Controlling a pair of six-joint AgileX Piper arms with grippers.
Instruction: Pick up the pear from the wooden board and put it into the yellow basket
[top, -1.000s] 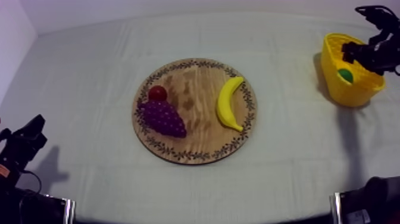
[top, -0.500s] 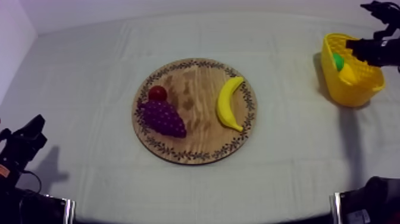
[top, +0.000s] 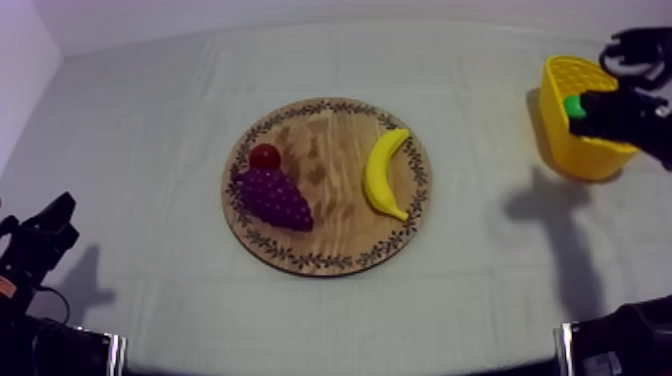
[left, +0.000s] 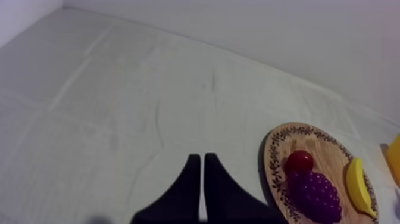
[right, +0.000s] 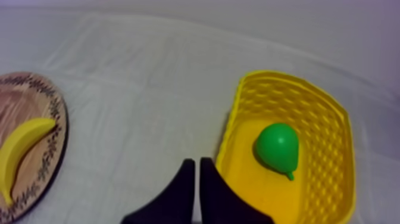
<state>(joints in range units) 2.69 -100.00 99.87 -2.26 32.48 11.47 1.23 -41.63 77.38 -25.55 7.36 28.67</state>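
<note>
Still at the yellow basket (top: 560, 72) at upper right, my right gripper (right: 197, 170), fingers pressed together, points beside its wall; the pear (right: 278, 146) lies inside.

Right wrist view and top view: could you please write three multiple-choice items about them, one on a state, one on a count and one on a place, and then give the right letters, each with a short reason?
1. In what state is the right claw?
A. shut on nothing
B. wide open
C. shut on a fruit

2. How many fruits lie on the board?
A. one
B. two
C. three

3. Where is the pear?
A. on the board
B. in the basket
C. in the claw

Answers:
1 A: it forms a narrow wedge with nothing in it.
2 C: the banana, the grapes and the small red fruit lie there.
3 B: the green pear rests on the basket's floor.
</note>
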